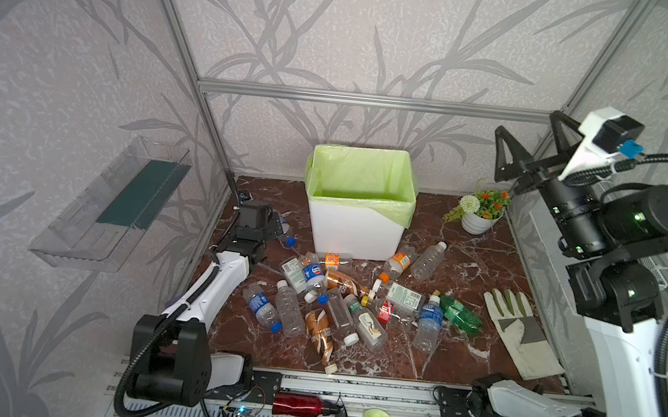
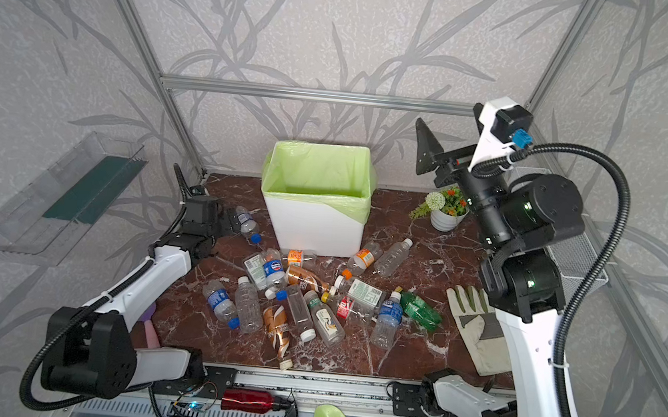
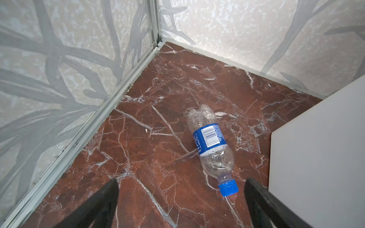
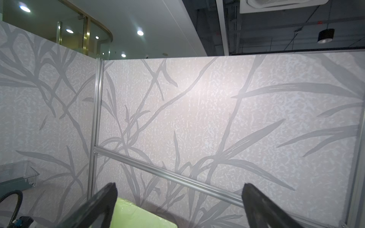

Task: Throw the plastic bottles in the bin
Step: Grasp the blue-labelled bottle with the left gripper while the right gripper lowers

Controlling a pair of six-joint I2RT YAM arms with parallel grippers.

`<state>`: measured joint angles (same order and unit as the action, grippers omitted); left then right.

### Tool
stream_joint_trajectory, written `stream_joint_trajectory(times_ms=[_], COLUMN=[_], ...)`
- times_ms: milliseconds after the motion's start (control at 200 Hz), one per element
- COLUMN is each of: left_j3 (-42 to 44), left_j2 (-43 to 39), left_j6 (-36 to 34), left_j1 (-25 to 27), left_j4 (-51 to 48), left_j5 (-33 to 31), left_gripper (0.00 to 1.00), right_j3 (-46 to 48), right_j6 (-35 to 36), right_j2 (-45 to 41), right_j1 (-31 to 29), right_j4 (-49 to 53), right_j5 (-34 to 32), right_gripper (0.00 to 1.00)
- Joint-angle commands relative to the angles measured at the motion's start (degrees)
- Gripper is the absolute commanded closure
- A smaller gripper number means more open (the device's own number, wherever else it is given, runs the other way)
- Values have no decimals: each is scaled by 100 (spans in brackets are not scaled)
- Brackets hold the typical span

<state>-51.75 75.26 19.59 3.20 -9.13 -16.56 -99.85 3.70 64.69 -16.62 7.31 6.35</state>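
Left gripper (image 3: 181, 181) open, seemingly low; right gripper (image 4: 179, 184) open, high.

Leaf-patterned grey wall panels (image 1: 341, 30) in aluminium framing (image 1: 372, 100) enclose a red marble tabletop (image 1: 466, 247).

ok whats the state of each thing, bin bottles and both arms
bin, upright, bag-lined, no bottle visible inside
plastic bottles, lying scattered on the table
blue-capped bottle, on its side, capped, ungripped
left gripper, jaws open, low near that bottle
right gripper, jaws open, raised, empty
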Motion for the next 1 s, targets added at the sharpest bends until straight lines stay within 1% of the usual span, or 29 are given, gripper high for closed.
stream_joint_trajectory(times_ms=[0, 25, 65, 150, 180, 215, 235, 265, 310, 350, 395, 515, 585, 660, 750, 895, 995], left_j3=[-352, -408, -507, -818, -974, -1134, -1235, -1399, -1682, -1958, -2274, -2697, -2815, -2838, -2897, -3366, -3667], left_j2=[326, 415, 576, 1037, 1251, 1493, 1640, 1860, 2180, 2469, 2745, 3278, 3429, 3501, 3623, 4041, 4315], left_j6=[-133, -144, -149, -68, -38, -23, -17, -17, 8, 230, 319, 536, 709, 888, 989, 1072, 1107], left_j1=[207, 244, 266, 273, 270, 269, 269, 260, 239, 205, 143, -35, -117, -166, -197, -224, -224], left_j4=[-191, -209, -245, -416, -491, -547, -572, -627, -782, -1011, -1241, -1387, -1389, -1374, -1340, -1716, -1951], left_j5=[-245, -264, -263, -243, -244, -232, -240, -239, -295, -452, -451, -47, 162, 201, 298, 557, 743], left_gripper=[1, 1, 1, 1, 1, 1, 1, 1, 1, 3, 3, 7, 10, 11, 11, 13, 18], right_j3=[1067, 1194, 1361, 1921, 2208, 2538, 2699, 3072, 3428, 3587, 3691, 4114, 4315, 4480, 4735, 4958, 5075], right_j6=[-266, -394, -560, -1074, -1360, -1851, -2053, -2376, -2611, -2671, -2662, -2608, -2478, -2397, -2393, -2289, -2244], right_j2=[371, 381, 434, 470, 481, 483, 483, 490, 524, 573, 612, 548, 506, 443, 348, 232, 126], right_j1=[271, 328, 528, 957, 1152, 1358, 1436, 1542, 1565, 1565, 1565, 1566, 1566, 1565, 1566, 1561, 1574], right_j4=[64, -30, -50, -207, -330, -503, -617, -969, -1289, -1289, -1133, -948, -769, -560, -607, -525, -508], right_j5=[-278, -265, -56, -215, -153, -92, -33, 250, 506, 698, 805, 668, 573, 465, 411, 204, 152], right_gripper=[1, 1, 0, 0, 0, 1, 2, 5, 6, 6, 6, 5, 5, 5, 5, 5, 5])
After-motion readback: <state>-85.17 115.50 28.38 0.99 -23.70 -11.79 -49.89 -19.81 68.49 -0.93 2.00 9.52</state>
